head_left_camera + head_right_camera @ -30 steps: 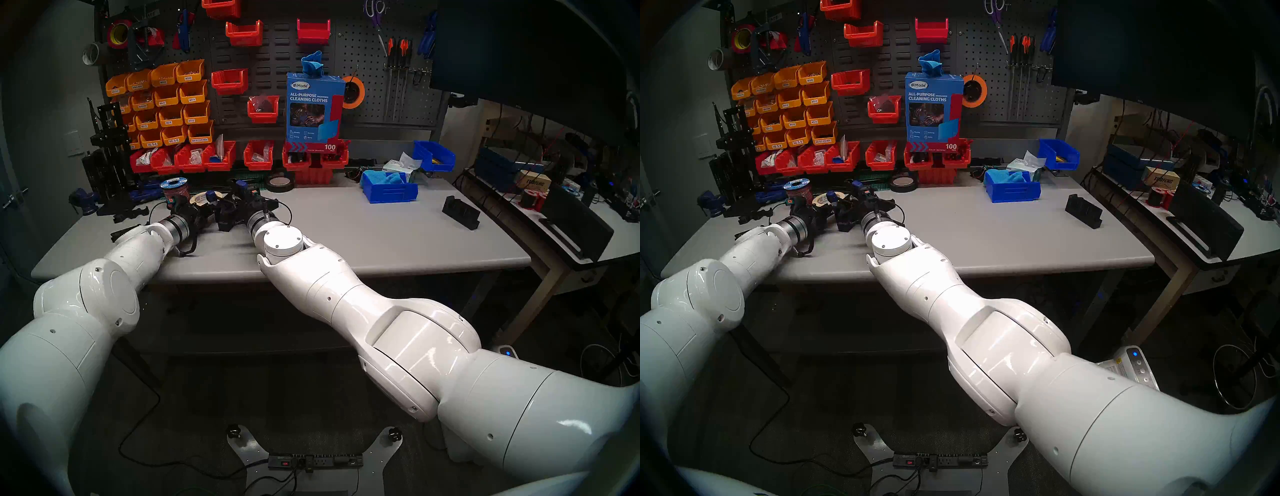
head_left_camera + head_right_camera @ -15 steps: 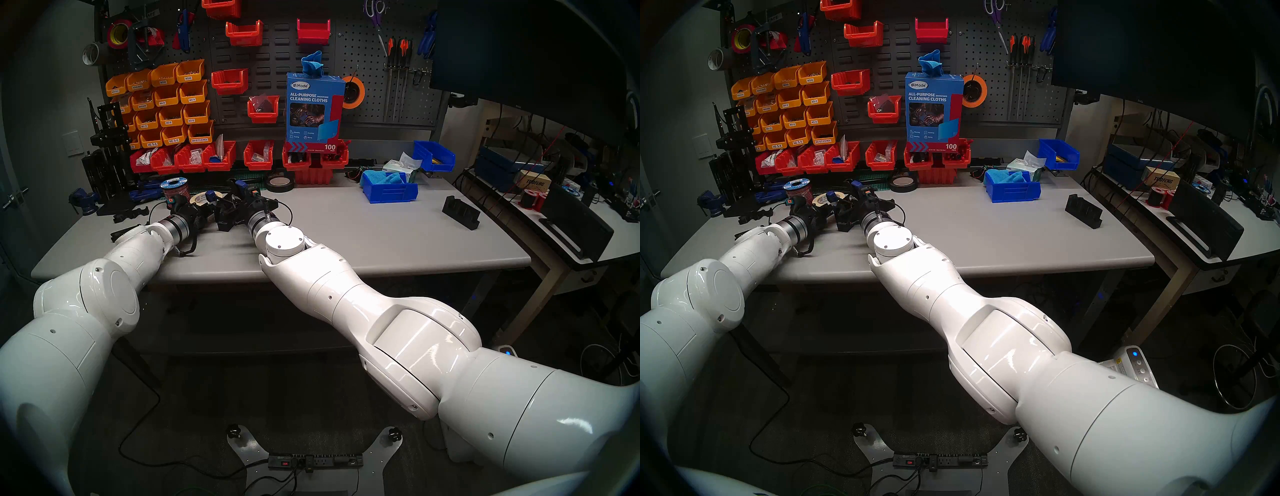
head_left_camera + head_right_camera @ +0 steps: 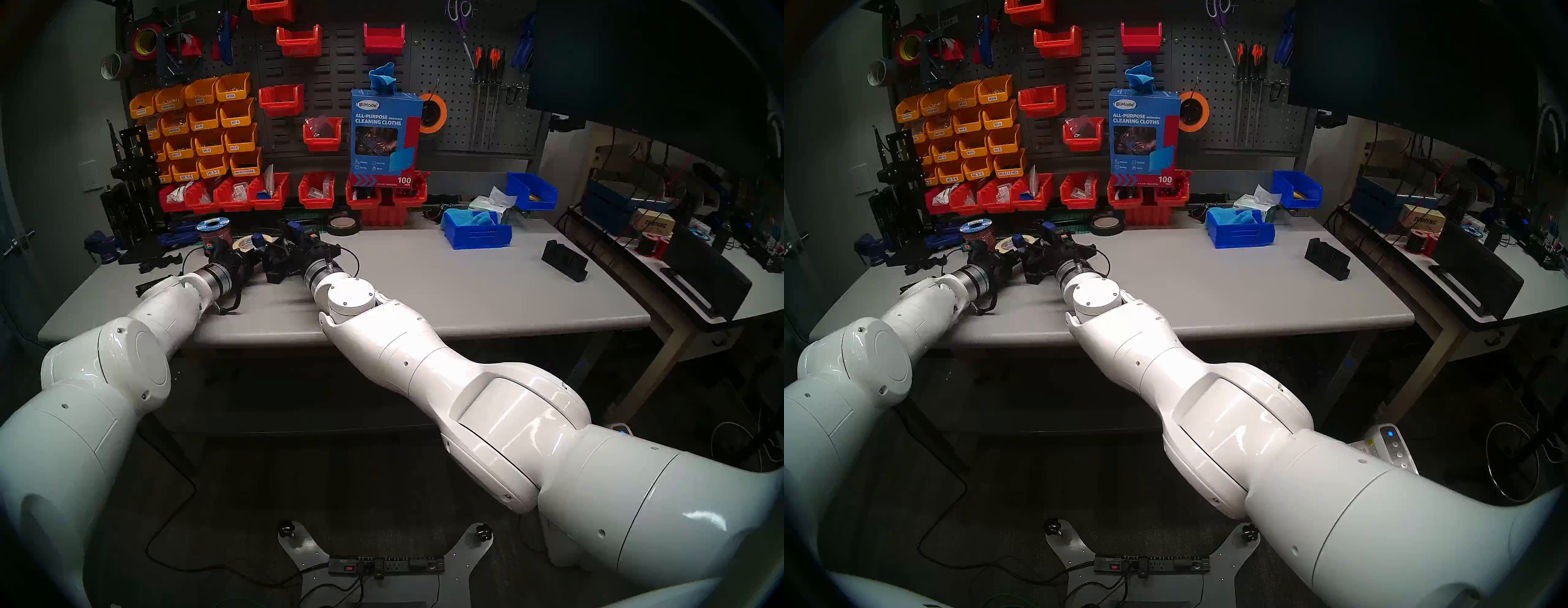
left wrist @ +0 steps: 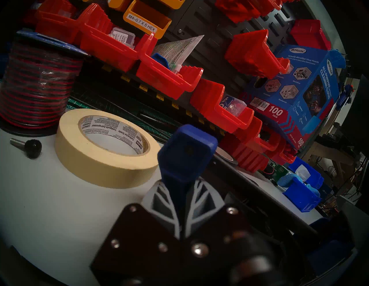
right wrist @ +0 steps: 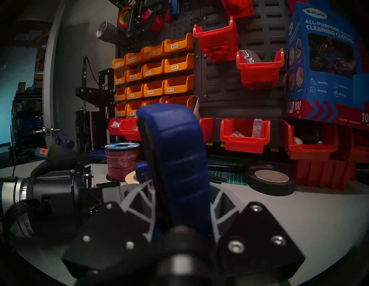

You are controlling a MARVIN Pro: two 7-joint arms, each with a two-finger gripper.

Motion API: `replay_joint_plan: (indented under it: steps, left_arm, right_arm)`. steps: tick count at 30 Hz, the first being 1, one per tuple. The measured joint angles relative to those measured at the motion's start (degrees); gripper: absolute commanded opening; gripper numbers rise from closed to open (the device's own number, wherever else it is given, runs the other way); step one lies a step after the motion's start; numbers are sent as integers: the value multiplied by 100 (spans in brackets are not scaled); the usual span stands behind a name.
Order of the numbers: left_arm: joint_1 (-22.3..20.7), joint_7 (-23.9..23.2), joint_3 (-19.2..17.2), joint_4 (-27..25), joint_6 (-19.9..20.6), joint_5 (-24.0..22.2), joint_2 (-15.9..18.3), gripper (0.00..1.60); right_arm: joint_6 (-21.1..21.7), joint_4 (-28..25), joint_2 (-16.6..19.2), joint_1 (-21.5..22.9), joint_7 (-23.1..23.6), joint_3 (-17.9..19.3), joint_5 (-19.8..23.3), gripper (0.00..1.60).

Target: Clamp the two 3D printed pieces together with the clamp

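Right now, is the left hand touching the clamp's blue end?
Touching. In the left wrist view, the left hand has both grey fingers pressed against the stem of the clamp's blue end, no gap.

The blue cardboard box [image 5: 327, 66] read "UiMade ALL-PURPOSE CLEANING CLOTHS", "100"; an orange plastic bin [image 4: 146, 23] was labelled "M4-0.7 X 6 HEX".

I am gripping the clamp [image 5: 175, 159] by ribbed blue plastic, matt and slightly rubbery-looking. My arm [image 3: 424, 361] is showing glossy white shell. The table [image 3: 445, 288] is looking smooth, matt grey; the tape [image 4: 103, 147] beside it, papery cream.
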Motion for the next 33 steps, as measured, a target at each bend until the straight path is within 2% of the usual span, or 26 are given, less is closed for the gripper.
replay_joint_plan:
  steps: [15,16,17,18,19,20,21,33]
  left_arm:
    - [-1,14,14,0,-6,-11,1,0]
    - [-1,14,15,0,-6,-11,1,0]
    - [-1,15,15,0,-6,-11,1,0]
    - [-1,15,18,0,-7,-11,1,0]
    - [-1,15,18,0,-7,-11,1,0]
    - [-1,15,19,0,-8,-11,0,0]
    - [-1,9,23,0,-8,-11,-2,0]
    - [1,-157,68,7,-6,-2,-61,0]
  right_arm:
    - [-102,59,36,34,132,-70,108,0]
    - [-105,62,38,36,138,-75,113,6]
    - [-112,64,43,38,147,-80,119,26]
    - [-119,69,47,41,158,-89,124,56]
    - [-125,73,49,44,168,-94,128,93]
    - [-128,76,50,46,179,-104,132,138]
    - [-131,79,47,50,205,-119,143,157]
    - [-118,175,-18,41,424,-258,239,160]
